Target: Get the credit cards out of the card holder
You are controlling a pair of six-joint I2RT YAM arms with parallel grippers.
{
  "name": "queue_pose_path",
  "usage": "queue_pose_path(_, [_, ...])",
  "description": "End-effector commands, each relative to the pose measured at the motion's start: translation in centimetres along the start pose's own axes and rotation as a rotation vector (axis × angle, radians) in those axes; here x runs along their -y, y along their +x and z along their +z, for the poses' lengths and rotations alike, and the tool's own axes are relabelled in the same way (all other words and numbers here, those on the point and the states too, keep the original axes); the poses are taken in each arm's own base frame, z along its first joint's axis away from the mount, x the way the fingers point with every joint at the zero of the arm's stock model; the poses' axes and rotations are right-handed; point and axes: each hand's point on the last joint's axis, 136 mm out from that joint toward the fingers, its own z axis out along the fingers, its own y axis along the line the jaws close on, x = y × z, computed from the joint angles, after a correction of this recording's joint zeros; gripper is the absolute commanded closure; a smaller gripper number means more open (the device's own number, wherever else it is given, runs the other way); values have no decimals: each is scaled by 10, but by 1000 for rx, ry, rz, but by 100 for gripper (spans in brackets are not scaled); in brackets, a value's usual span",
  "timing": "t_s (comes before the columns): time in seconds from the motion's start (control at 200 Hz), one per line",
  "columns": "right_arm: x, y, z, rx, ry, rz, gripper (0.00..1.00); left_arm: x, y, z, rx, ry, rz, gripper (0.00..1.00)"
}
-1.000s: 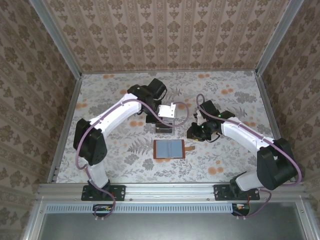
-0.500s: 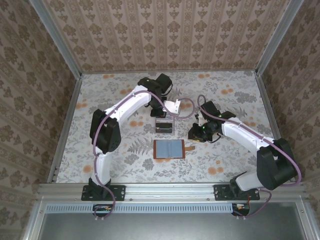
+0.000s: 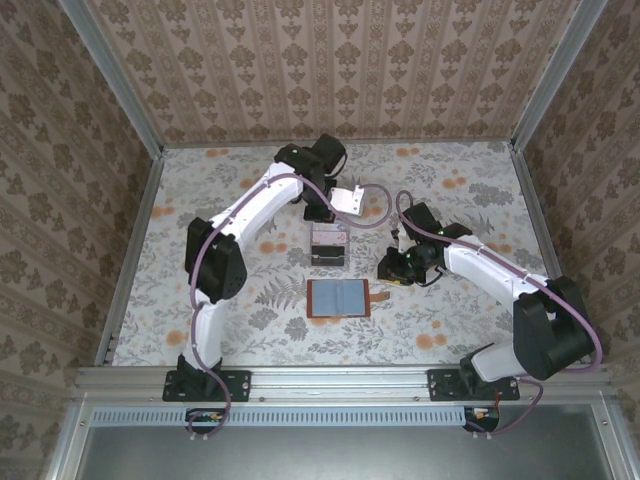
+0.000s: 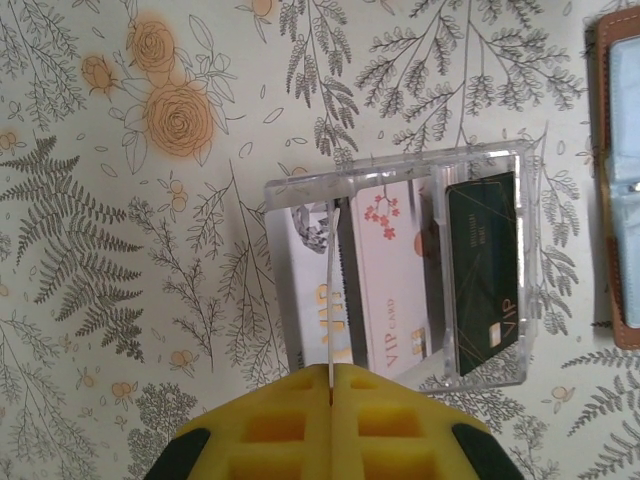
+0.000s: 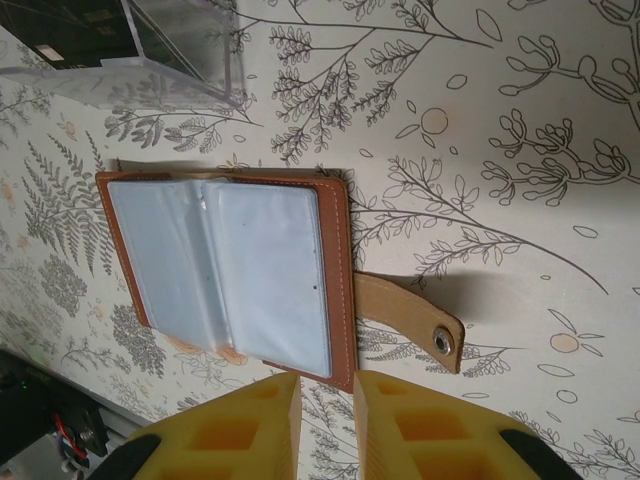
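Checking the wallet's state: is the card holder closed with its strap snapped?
No, the card holder lies open flat, its strap tab stretched out loose beside it.

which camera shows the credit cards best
The left wrist view: the credit cards lie close up in the clear tray, their VIP print readable. The top external view shows them as a small patch; the right wrist view catches a dark edge.

Counter left of and in front of card holder open. Clear tray just beyond it, narrow gap between. Right end effector crowds strap side; left arm arches behind tray.
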Motion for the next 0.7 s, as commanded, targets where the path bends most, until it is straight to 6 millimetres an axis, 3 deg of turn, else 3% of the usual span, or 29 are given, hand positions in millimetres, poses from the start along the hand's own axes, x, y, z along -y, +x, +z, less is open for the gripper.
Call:
queue_pose_path(0.0, [5,3,2,-13,9,1,77,1,8,9,-21,38,18,100])
queue_pose_path(0.405, [7,4,5,-21,6,8,77,-8,21,38,-75,61,-4,100])
queue_pose_path(0.58, [5,2,3,-17,4,5,76,-12,16,36,-59,57,-11,86])
queue_pose_path(0.695, [5,2,0,-9,3,3,76,-19,9,22,-42,22,-21,81])
